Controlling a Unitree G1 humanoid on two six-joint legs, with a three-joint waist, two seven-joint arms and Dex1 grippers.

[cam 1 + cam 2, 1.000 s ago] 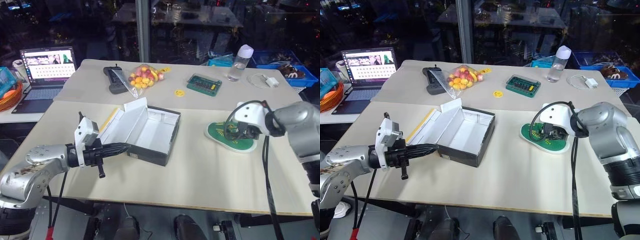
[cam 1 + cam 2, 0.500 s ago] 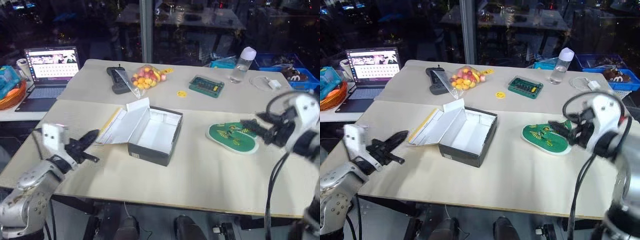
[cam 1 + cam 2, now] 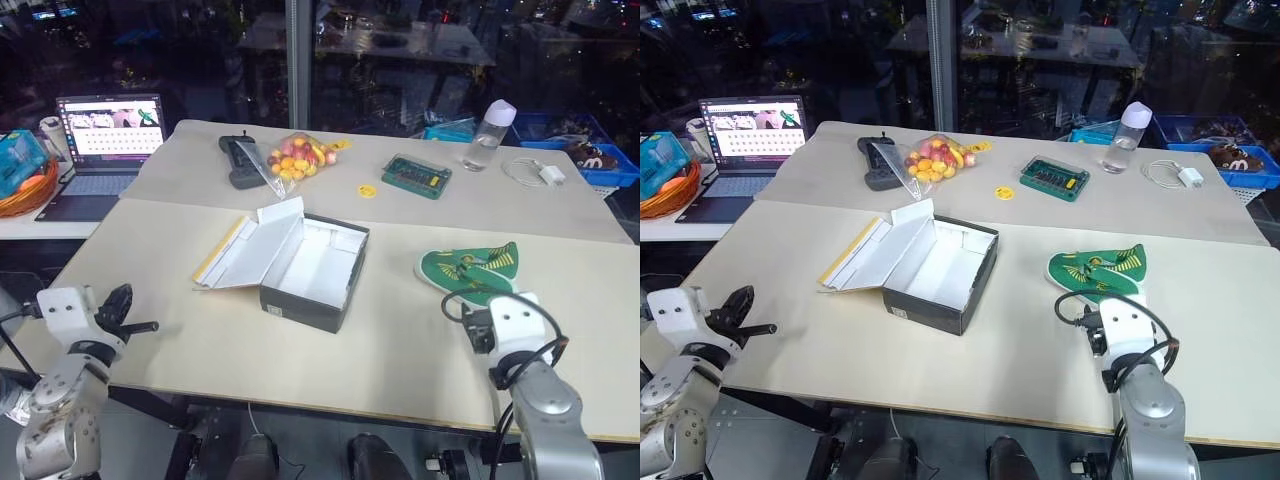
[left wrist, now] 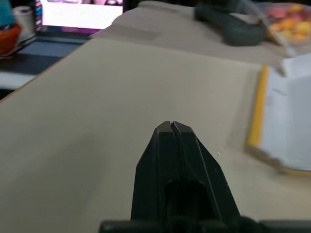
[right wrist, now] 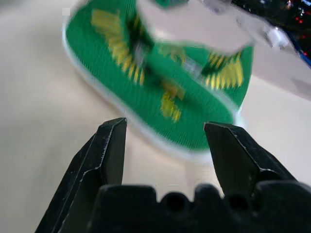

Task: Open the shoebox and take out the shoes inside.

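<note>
The shoebox [image 3: 312, 268] stands open at the middle of the table. Its yellow-edged lid [image 3: 243, 253] is folded flat to the left and its white inside looks bare. The green shoes [image 3: 468, 270] with yellow markings lie together on the table, right of the box. My right gripper [image 5: 165, 130] is open and low near the front edge, with the shoes [image 5: 160, 87] just beyond its fingertips and nothing between them. My left gripper [image 4: 171, 126] is shut and empty, near the table's front left corner, well left of the lid.
A laptop stands on a separate surface left of the table. On the far half of the table are a black device [image 3: 240, 160], a bag of colourful fruit [image 3: 293, 155], a yellow disc [image 3: 367, 190], a small green case [image 3: 417, 174], a bottle [image 3: 487, 130] and a white charger [image 3: 545, 172]. A blue bin [image 3: 595, 155] stands far right.
The left gripper has swung left, away from the box, to the front left corner. The right gripper has sunk and drawn back from the shoes, which stay on the table.
</note>
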